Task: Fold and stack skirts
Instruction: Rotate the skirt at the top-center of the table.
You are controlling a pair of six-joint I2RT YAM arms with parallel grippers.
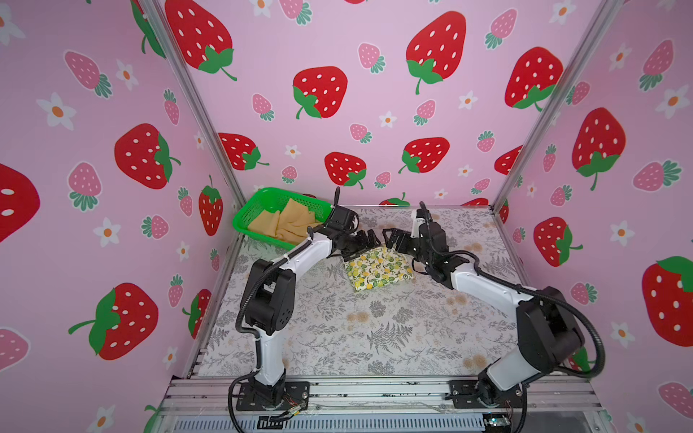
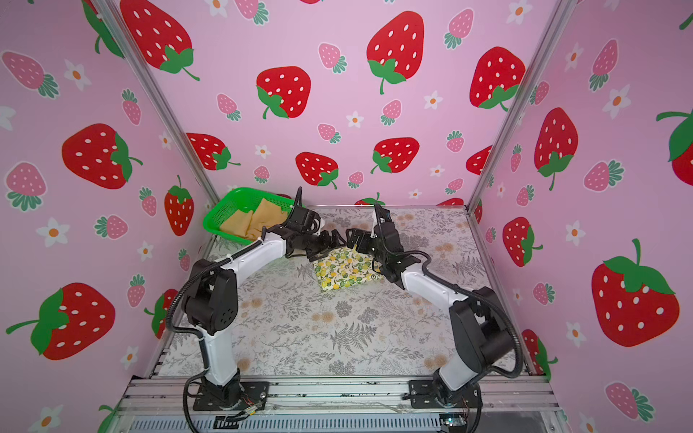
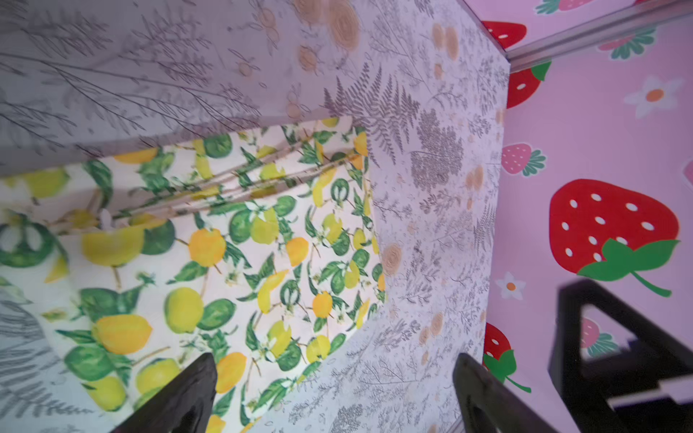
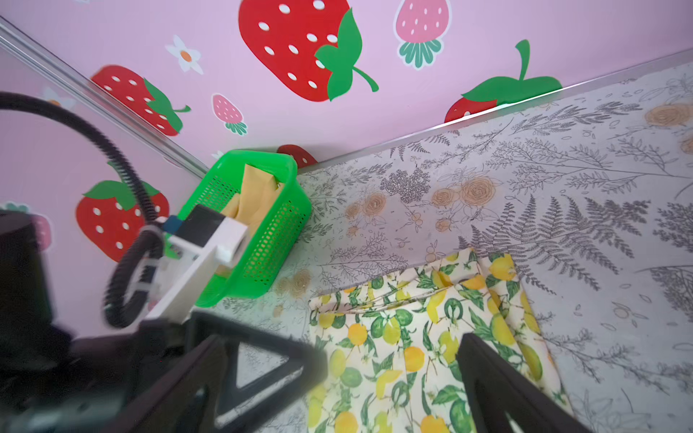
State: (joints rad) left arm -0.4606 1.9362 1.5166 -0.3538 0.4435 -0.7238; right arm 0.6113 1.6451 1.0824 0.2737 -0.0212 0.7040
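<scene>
Left gripper (image 1: 369, 239) and right gripper (image 1: 390, 240) both spread wide, holding nothing, over far edge of folded lemon skirt (image 1: 378, 268) mid-table (image 1: 375, 330). Mustard skirt (image 1: 288, 223) lies in green basket (image 1: 255, 210).

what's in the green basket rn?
The green basket holds the mustard-tan skirt, loosely crumpled. Nothing else shows. The cloth covers the basket's floor, so anything beneath is hidden; the left arm blocks its near corner in both top views.
</scene>
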